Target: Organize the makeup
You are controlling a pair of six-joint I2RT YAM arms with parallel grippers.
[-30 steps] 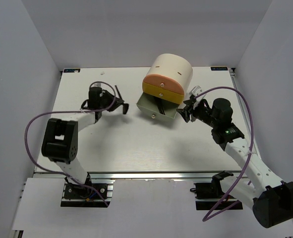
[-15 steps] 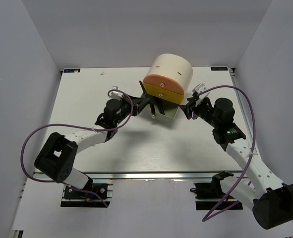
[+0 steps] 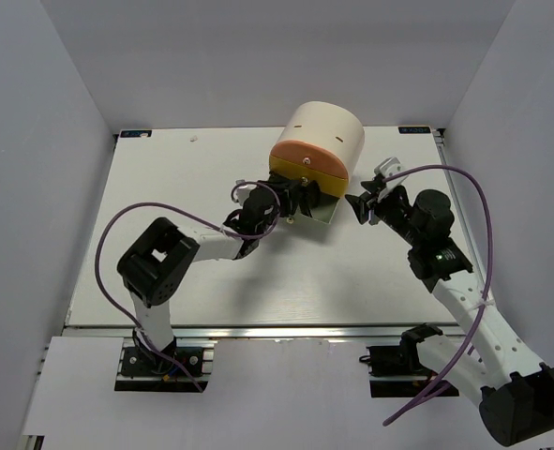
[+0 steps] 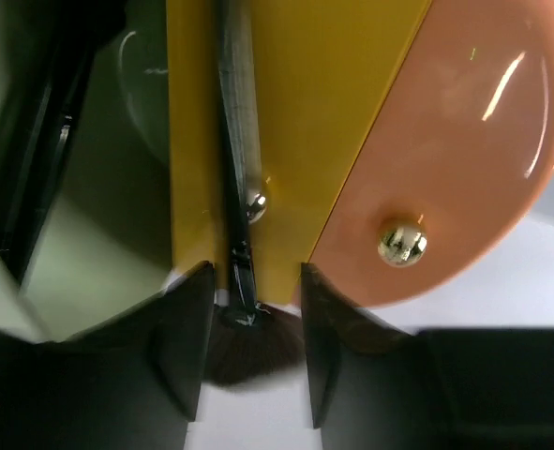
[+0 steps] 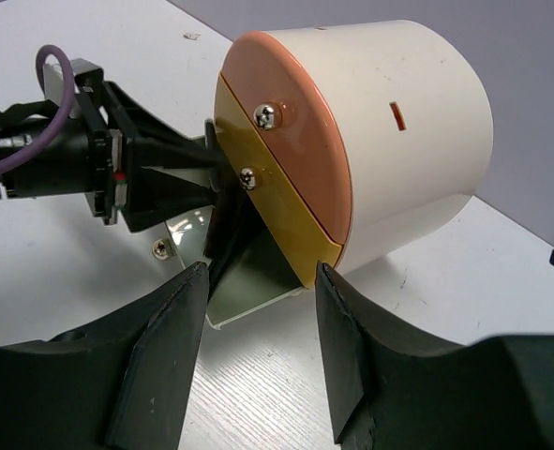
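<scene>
Black brush [image 4: 234, 187] sat between the parted fingers of the left gripper [image 4: 255, 328], bristles nearest and apparently unclamped. Its handle ran ahead across the yellow front [image 4: 333, 112]. Green drawer [image 5: 253, 279] was open alongside. Right gripper [image 5: 258, 347] was parted and empty, facing the unit [image 5: 398, 141]. Judged: brush nearly stowed, drawer not yet shut.

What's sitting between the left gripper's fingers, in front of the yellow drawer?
A thin black brush: bristles between the fingers of the left gripper, handle crossing the yellow drawer front. Left wrist view shows it.
</scene>
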